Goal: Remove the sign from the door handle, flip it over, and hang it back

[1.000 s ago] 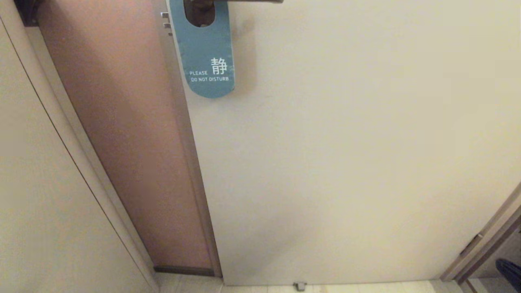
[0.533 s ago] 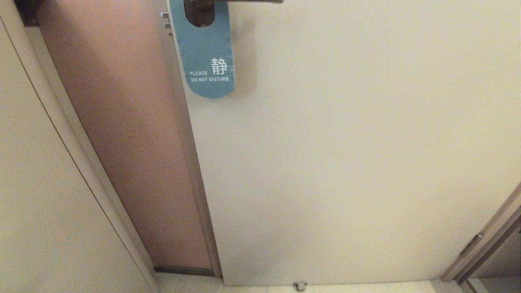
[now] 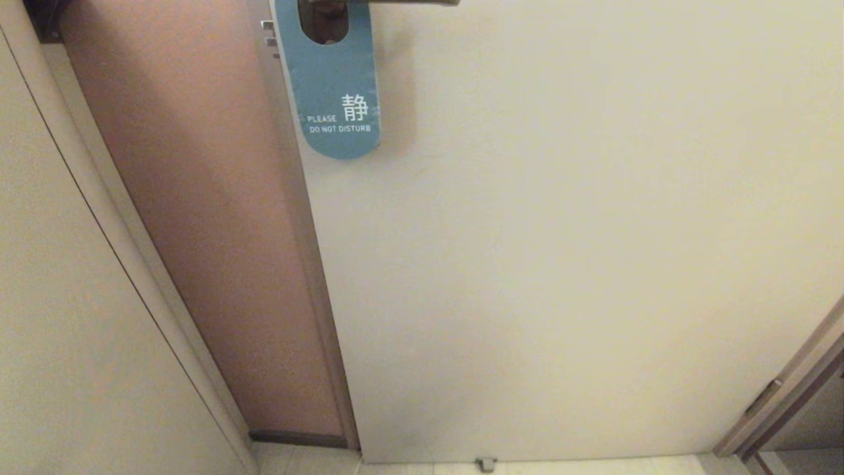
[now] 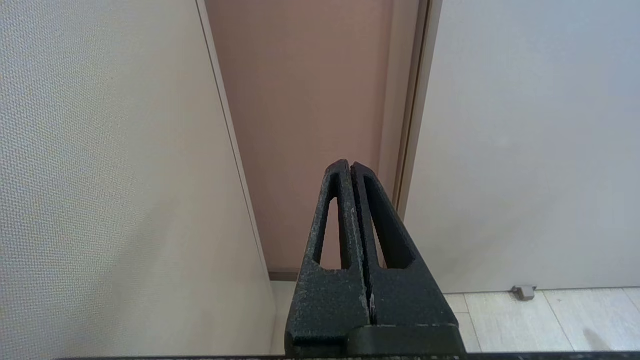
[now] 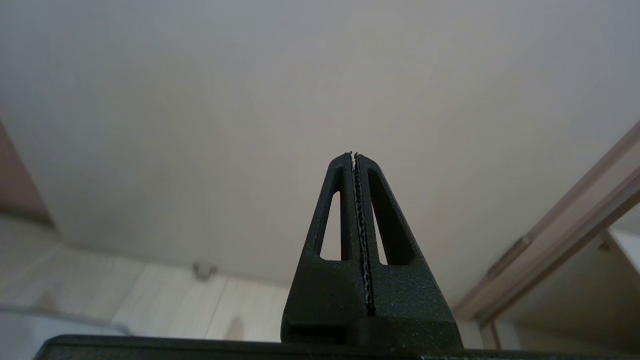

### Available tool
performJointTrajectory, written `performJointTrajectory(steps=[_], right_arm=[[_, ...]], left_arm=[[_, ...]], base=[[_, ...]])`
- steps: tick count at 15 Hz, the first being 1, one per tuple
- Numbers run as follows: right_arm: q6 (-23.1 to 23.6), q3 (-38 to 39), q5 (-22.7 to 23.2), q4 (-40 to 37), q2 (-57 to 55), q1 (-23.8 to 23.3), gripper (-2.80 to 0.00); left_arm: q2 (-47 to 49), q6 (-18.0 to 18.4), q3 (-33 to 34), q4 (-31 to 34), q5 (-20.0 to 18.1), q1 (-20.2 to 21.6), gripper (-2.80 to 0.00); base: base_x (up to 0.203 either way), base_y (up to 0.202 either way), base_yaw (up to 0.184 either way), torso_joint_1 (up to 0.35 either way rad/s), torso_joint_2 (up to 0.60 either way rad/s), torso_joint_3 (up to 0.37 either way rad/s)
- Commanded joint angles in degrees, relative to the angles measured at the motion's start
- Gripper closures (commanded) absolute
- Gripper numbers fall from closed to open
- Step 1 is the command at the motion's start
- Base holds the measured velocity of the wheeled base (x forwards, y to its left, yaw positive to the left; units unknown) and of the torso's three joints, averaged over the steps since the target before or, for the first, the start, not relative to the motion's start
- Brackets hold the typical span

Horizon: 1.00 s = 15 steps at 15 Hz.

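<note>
The sign hangs on the door handle at the top of the head view, its teal-blue "DO NOT DISTURB" face outward. The handle's brown backplate shows through the sign's oval hole. Neither gripper shows in the head view. My left gripper is shut and empty, held low and pointing at the gap beside the door's edge. My right gripper is shut and empty, held low and pointing at the lower part of the cream door. The sign and handle do not show in either wrist view.
The cream door stands ajar, with a pinkish-brown wall in the gap to its left and a beige wall panel further left. Silver latch bolts sit on the door's edge. A small door stop sits at floor level. A door frame is at lower right.
A dark object at the lower right corner of the head view has left the view. The sign and handle have not moved.
</note>
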<state>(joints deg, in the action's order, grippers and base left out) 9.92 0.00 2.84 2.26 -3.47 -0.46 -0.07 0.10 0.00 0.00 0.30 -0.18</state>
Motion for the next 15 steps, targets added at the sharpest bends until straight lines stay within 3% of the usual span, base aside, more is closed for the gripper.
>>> performJointTrajectory(steps=[1, 15], right_arm=[[0.0, 0.0, 0.0, 0.0, 3.5, 0.1, 0.00], [-0.2, 0.0, 0.0, 0.0, 3.5, 0.1, 0.00]], left_arm=[[0.1, 0.0, 0.0, 0.0, 0.0, 0.0, 0.00], [0.1, 0.0, 0.0, 0.0, 0.0, 0.0, 0.00]], base=[[0.000, 0.000, 0.000, 0.000, 0.00, 0.000], [0.000, 0.000, 0.000, 0.000, 0.00, 0.000]])
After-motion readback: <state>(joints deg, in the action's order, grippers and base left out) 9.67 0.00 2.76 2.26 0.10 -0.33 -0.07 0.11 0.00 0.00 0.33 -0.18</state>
